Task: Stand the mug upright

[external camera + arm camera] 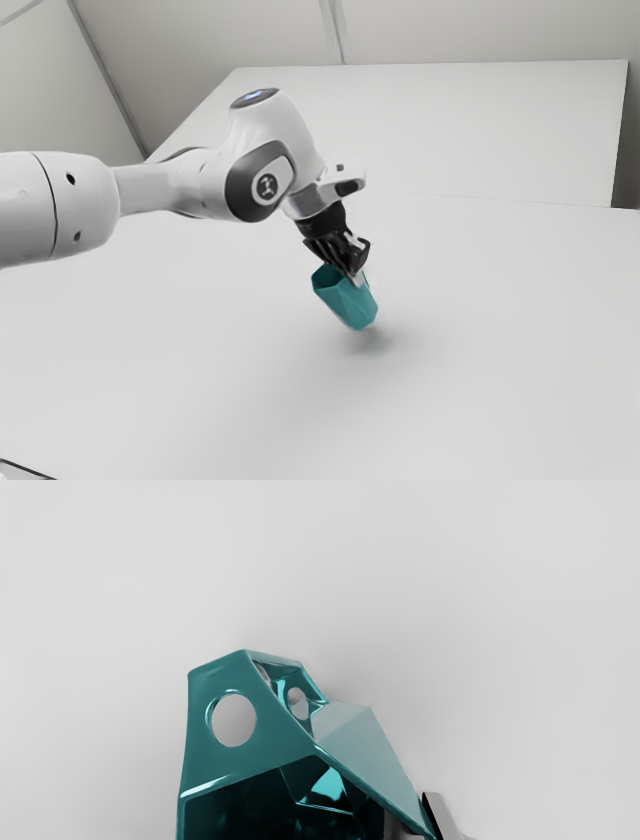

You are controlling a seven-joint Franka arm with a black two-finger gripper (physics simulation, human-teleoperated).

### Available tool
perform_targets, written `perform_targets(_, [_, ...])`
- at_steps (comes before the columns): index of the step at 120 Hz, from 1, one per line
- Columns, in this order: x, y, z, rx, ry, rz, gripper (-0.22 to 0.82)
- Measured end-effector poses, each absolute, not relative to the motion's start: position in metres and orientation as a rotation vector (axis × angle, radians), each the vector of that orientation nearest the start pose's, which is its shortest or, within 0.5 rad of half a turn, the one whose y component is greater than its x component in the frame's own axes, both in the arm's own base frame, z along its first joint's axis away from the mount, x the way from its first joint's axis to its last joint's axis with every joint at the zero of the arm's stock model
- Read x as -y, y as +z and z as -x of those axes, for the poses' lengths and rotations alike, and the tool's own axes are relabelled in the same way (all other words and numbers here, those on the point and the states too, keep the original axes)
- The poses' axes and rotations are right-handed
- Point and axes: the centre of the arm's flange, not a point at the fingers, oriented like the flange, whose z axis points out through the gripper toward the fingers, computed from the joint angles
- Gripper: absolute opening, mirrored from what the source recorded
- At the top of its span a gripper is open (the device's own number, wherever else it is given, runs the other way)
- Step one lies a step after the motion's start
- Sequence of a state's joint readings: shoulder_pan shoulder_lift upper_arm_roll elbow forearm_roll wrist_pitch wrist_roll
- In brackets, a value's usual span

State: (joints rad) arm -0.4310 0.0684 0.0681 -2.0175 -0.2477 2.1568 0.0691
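The teal faceted mug (346,298) is tilted in the exterior view, its open mouth toward the upper left and its base toward the lower right. My gripper (356,276) is at its rim, shut on the mug's wall. A shadow lies just below the base; whether the base touches the table cannot be told. In the wrist view the mug (220,765) shows its dark inside and a handle part with round holes. There the gripper (423,830) has one fingertip outside the wall and the other inside the mouth, partly hidden.
The white table (200,380) spreads around the mug. A pale raised panel (430,130) stands behind it, and a dark cable (25,469) runs at the exterior view's lower left corner.
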Motion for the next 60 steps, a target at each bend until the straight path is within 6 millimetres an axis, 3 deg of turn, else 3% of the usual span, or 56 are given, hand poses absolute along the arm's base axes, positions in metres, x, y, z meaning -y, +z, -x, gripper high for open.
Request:
perform_targets(23, [0.168, 0.421, -0.530, -0.346, 0.083, 3.251, -0.18])
perform_targets(60, [0.092, 0.414, -0.530, -0.137, 0.143, 3.129, -0.18])
